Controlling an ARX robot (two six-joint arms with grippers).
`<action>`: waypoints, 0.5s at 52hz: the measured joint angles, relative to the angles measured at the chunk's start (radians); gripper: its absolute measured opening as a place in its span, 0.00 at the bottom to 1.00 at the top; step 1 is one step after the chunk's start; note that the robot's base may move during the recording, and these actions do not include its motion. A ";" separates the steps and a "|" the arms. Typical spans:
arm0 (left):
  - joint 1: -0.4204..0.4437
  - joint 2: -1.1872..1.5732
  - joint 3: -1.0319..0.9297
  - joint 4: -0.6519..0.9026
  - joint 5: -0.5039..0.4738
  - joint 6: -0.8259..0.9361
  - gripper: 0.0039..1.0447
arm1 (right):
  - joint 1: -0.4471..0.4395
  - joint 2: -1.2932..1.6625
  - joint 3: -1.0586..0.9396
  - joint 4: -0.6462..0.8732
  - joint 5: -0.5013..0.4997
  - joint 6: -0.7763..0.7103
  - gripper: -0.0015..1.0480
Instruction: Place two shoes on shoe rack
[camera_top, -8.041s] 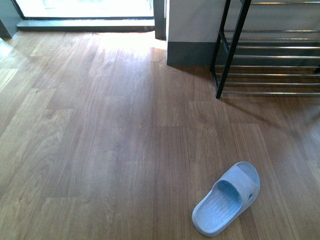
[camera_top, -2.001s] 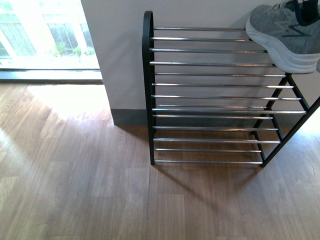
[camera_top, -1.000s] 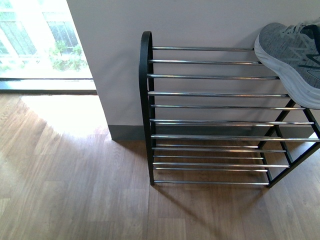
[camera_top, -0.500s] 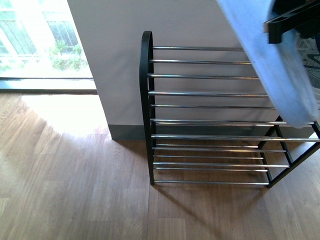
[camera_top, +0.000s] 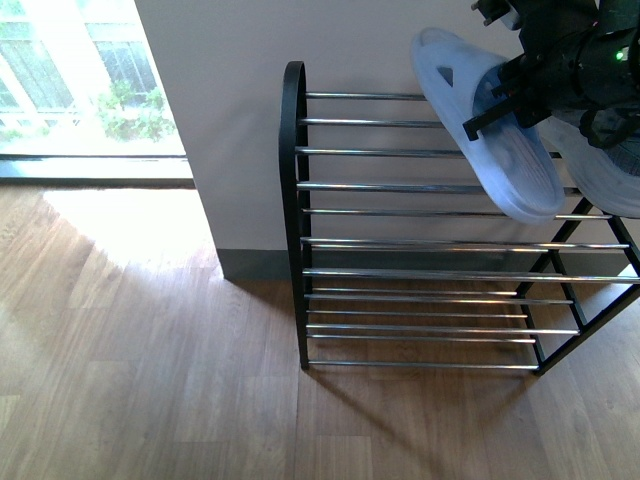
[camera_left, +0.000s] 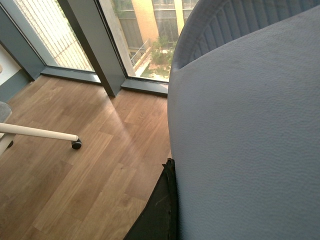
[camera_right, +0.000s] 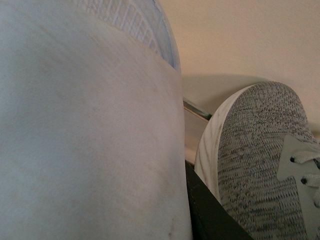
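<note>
I'm mid-placement - black jaws clamp the blue slipper (camera_top: 483, 125) over the rack's (camera_top: 291, 200) top bars, beside the sneaker (camera_top: 608, 188); they're my right gripper's jaws. Next - lower it flat, release.

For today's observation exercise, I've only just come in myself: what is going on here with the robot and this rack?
A robot arm's gripper holds a light blue slipper over the top tier of the black shoe rack, which stands against the wall. The slipper is tilted and not clearly set down yet. Beside it, at the rack's right end, a grey knit sneaker with a white sole already sits on top. The lower tiers visible are bare. The right arm holds the slipper.
</note>
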 joint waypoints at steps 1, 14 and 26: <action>0.000 0.000 0.000 0.000 0.000 0.000 0.01 | -0.002 0.014 0.015 -0.003 0.007 -0.006 0.01; 0.000 0.000 0.000 0.000 0.000 0.000 0.01 | -0.063 0.132 0.141 -0.050 0.075 -0.093 0.01; 0.000 0.000 0.000 0.000 0.000 0.000 0.01 | -0.076 0.159 0.169 -0.049 0.117 -0.156 0.01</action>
